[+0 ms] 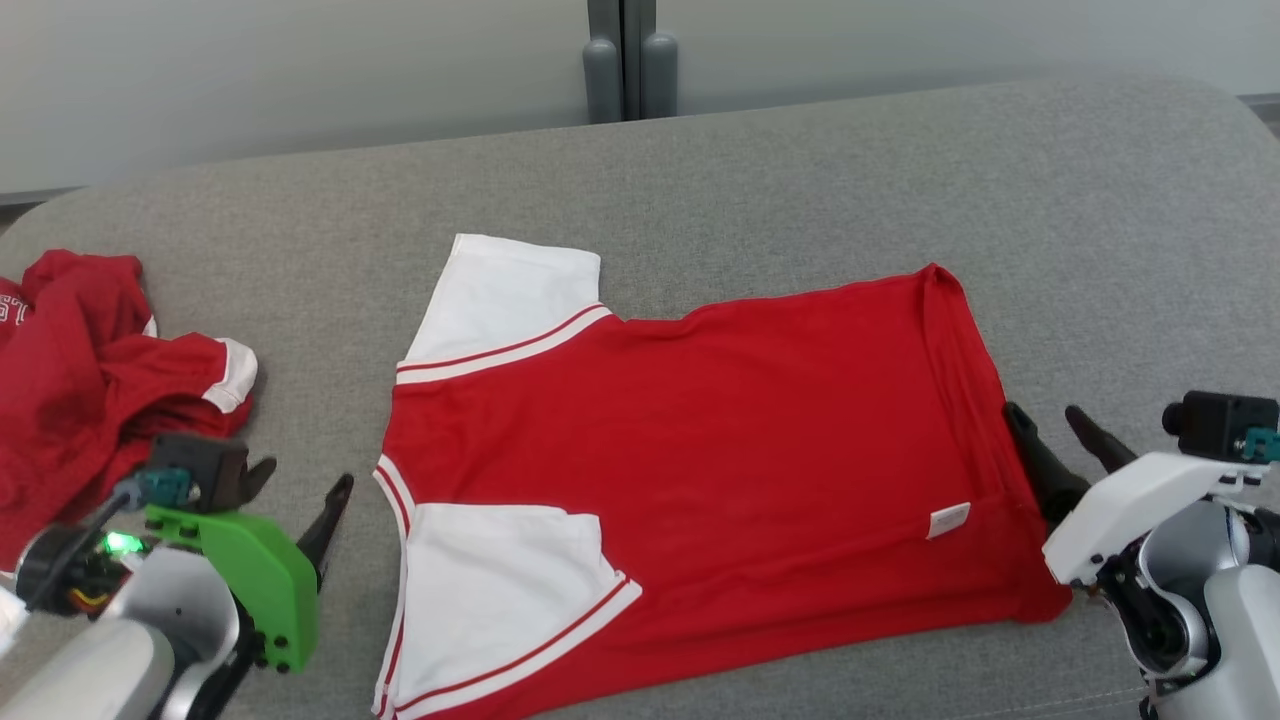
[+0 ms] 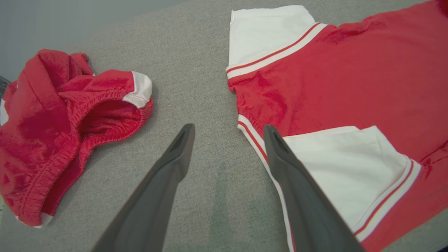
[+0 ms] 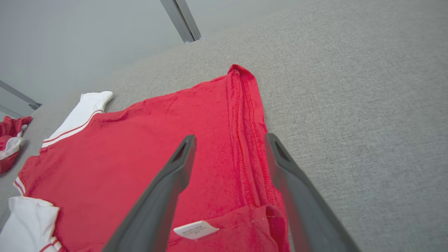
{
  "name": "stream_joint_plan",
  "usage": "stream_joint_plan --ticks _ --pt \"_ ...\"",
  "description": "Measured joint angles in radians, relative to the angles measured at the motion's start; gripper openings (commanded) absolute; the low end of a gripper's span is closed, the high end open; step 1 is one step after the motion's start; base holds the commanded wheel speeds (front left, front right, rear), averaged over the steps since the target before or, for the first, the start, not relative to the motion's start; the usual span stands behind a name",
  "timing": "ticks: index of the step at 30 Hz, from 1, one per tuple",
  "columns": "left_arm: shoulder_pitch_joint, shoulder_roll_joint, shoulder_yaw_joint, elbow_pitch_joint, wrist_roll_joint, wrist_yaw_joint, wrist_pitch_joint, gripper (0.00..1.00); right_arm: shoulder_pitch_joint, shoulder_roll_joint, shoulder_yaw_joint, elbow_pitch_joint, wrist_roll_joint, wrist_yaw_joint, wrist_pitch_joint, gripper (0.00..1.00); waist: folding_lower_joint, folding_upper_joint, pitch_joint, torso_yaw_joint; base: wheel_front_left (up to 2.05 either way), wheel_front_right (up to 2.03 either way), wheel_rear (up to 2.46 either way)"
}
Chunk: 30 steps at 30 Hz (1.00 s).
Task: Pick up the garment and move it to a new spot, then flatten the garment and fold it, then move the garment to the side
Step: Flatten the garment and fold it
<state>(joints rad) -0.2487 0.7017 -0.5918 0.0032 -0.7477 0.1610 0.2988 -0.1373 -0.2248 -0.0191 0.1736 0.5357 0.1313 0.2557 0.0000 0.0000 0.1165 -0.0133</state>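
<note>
Now the shirt (image 1: 700, 450) lies crosswise between my empty, wide-open grippers, collar by left gripper (image 1: 305, 478), hem by right gripper (image 1: 1042, 412).

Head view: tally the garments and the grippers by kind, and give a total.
Garments: 2, the flat red-and-white shirt and the crumpled red garment
Grippers: 2, the left gripper and the right gripper, both open
Total: 4
</note>
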Motion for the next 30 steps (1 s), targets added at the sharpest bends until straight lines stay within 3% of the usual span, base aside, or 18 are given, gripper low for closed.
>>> stream_joint_plan --ticks 5,12,19,30 --pt "-0.192 -0.014 -0.017 0.088 0.021 -0.097 0.048 1.00 -0.142 0.002 0.026 0.057 0.001 0.000 -0.075 1.00 0.0000 0.0000 0.047 0.000 0.00 0.00 0.00" --pt "-0.459 -0.105 -0.043 0.267 0.005 -0.221 0.128 1.00 -0.356 -0.010 0.080 0.231 -0.010 0.000 -0.131 1.00 0.0001 0.0000 0.141 -0.004 0.00 0.00 0.00" --pt "-0.664 -0.183 -0.073 0.472 -0.009 -0.275 0.178 1.00 -0.553 -0.033 0.173 0.398 -0.038 0.000 -0.127 1.00 0.0001 0.0000 0.241 -0.013 0.00 0.00 0.00" --pt "-0.819 -0.232 -0.132 0.658 -0.095 -0.289 0.230 1.00 -0.735 -0.034 0.312 0.593 0.006 0.000 -0.132 1.00 0.0002 0.0000 0.345 -0.062 0.00 0.00 0.00"
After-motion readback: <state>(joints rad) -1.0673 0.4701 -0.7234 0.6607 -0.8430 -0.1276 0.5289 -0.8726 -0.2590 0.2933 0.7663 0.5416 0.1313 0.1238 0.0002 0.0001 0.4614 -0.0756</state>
